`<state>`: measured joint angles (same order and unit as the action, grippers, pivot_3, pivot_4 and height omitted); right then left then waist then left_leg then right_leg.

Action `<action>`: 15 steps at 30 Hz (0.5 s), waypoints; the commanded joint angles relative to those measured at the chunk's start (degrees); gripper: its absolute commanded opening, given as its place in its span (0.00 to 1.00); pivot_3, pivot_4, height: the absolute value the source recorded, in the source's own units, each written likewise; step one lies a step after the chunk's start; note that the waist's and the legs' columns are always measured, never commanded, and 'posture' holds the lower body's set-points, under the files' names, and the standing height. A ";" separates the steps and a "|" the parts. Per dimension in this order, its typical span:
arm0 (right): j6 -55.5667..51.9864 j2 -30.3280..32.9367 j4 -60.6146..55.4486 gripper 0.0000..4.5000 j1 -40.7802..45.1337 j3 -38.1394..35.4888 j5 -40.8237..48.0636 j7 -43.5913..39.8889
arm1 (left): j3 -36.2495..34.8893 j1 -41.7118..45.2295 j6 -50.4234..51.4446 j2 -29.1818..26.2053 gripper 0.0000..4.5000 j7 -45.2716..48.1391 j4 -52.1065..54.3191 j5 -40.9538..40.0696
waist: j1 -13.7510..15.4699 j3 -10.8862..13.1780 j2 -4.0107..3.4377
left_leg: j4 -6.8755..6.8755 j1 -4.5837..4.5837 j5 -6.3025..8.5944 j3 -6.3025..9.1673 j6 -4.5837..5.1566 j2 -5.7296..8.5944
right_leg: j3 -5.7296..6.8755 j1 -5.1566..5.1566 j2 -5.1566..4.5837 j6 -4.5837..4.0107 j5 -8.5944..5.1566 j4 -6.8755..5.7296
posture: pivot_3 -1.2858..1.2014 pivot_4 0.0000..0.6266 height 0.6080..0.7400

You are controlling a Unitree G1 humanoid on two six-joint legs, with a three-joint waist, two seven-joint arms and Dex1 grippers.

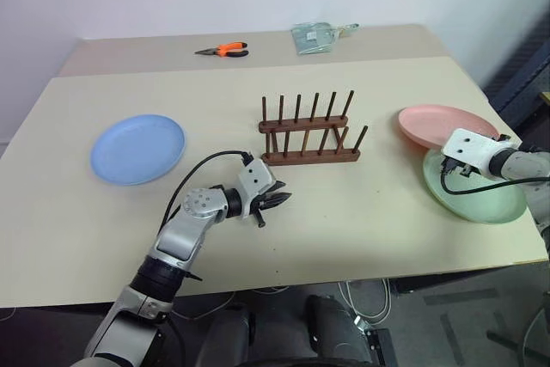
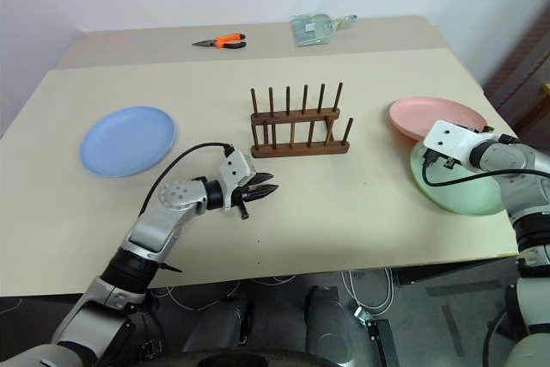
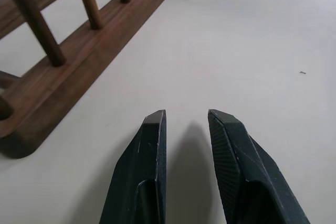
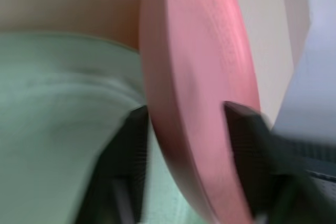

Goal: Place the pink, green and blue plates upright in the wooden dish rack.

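The left gripper [image 1: 277, 203] hovers low over the beige table [image 1: 361, 212], its two black fingers slightly apart with nothing between them, just in front of the small dark brown wooden dish rack [image 1: 309, 131], whose peg rows stand empty. To the right, the right gripper [image 4: 189, 129] has one finger on each side of the rim of the round salmon-pink plastic plate [image 1: 438, 125], which overlaps the pale mint green plate [image 1: 481, 195] at the table's right edge. The light blue plate [image 1: 137, 149] lies flat at left. Orange-handled pliers [image 1: 225, 50] and a clear dustpan rest at the far edge
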<state>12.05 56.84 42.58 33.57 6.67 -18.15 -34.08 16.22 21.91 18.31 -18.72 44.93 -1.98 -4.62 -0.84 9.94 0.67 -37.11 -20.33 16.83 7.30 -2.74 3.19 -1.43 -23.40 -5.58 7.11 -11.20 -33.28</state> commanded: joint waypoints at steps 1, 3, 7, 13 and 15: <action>3.25 0.40 0.62 0.07 1.56 0.14 -1.26 1.96 | -0.96 -0.84 0.00 -0.64 0.28 -0.19 3.04 -0.67 | -0.02 0.00 0.00 | 0.00 0.00 0.00 0.00 0.00 0.00 | 0.00 0.00 0.00 0.00 0.00 0.00 | 0.52 0.24 1.00; 5.03 1.28 -2.03 0.01 0.86 -0.33 -1.77 3.32 | -1.34 -1.32 0.31 -1.12 0.28 -0.19 3.89 -0.99 | -0.01 0.00 -0.01 | 0.00 0.01 0.00 0.00 0.00 0.00 | -0.01 0.01 0.00 0.00 0.00 0.00 | 0.52 0.24 1.00; 1.28 -0.31 -15.81 0.01 1.56 -8.48 8.51 1.68 | -2.75 -1.91 0.99 -2.07 0.28 -0.17 5.15 -2.01 | -0.25 0.10 -0.18 | 0.00 -0.01 0.00 -0.01 0.00 0.01 | -0.03 -0.03 0.00 0.01 0.00 -0.01 | 0.52 0.24 1.00; -42.57 -13.62 -51.12 0.01 2.08 -24.82 61.61 -0.59 | -5.61 -1.98 1.75 -3.00 0.28 -0.12 5.96 -4.08 | 0.14 0.11 -0.15 | 0.02 0.01 0.00 0.24 0.00 -0.06 | 0.04 0.00 0.05 0.03 0.02 -0.08 | 0.52 0.24 1.00; -51.18 -16.59 -55.75 0.01 1.68 -27.44 71.87 4.34 | -6.02 -1.92 1.80 -3.38 0.28 0.18 6.08 -4.57 | 0.61 0.09 -0.12 | 0.01 -0.04 0.00 0.40 0.01 -0.06 | 0.17 0.02 0.04 0.01 0.02 -0.06 | 0.52 0.24 1.00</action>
<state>-32.07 40.72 -9.21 35.13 -17.08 44.33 -33.16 11.52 19.84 19.96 -21.80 44.90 2.15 -8.07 -0.23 10.02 0.56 -37.12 -20.39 16.84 7.74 -2.73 3.16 -1.22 -23.34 -5.56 7.11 -11.19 -33.30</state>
